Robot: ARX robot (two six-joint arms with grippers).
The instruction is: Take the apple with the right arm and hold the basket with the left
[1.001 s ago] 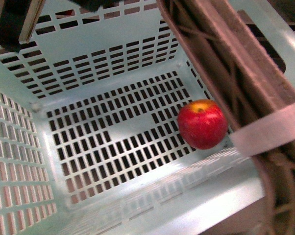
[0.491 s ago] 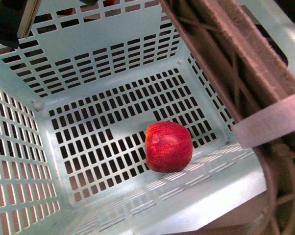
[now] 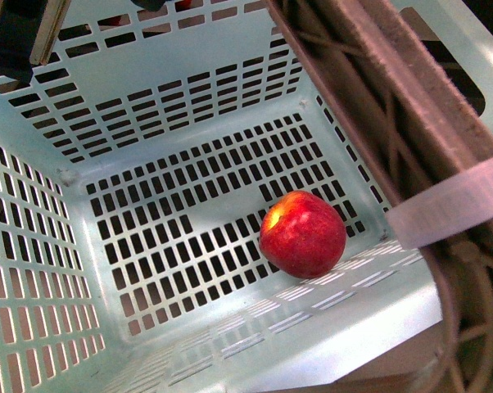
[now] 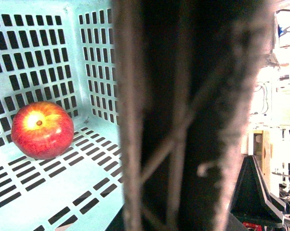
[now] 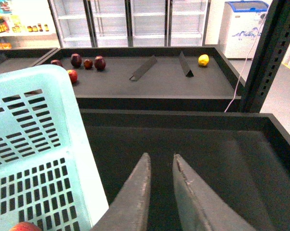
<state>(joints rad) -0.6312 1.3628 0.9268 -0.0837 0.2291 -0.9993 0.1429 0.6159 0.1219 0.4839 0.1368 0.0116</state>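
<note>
The pale turquoise basket (image 3: 189,90) fills the front view, and its slotted walls and floor are seen from above. It is crossed on the right by the brown-grey latticed handle (image 3: 377,106), on which a whitish band (image 3: 451,205) is wrapped. In the left wrist view the same handle is pressed close to the lens and blurred. The left gripper's fingers are hidden behind it, so it cannot be told whether the jaws are clamped on the handle, though a hold there is judged likely.

A dark empty display trough (image 5: 207,159) is seen beyond the basket from the right wrist. The right gripper (image 5: 160,156) is held over this trough, outside the basket. Its jaws are parted by only a narrow slit and nothing is held between them.

The apple (image 3: 302,233) is found inside the basket. It rests on the slotted floor close to the near wall, towards the handle side, and is touched by neither gripper. Being round, it offers no long axis; its yellow stem patch (image 3: 278,214) is tilted up and away from the near wall.

The decisive relation is that the apple lies to the basket side of the right jaws, not ahead of them, with the basket wall standing between. For a grasp, the right arm would have to be carried over the rim, clear of the handle, and the jaws opened much wider before being lowered.
</note>
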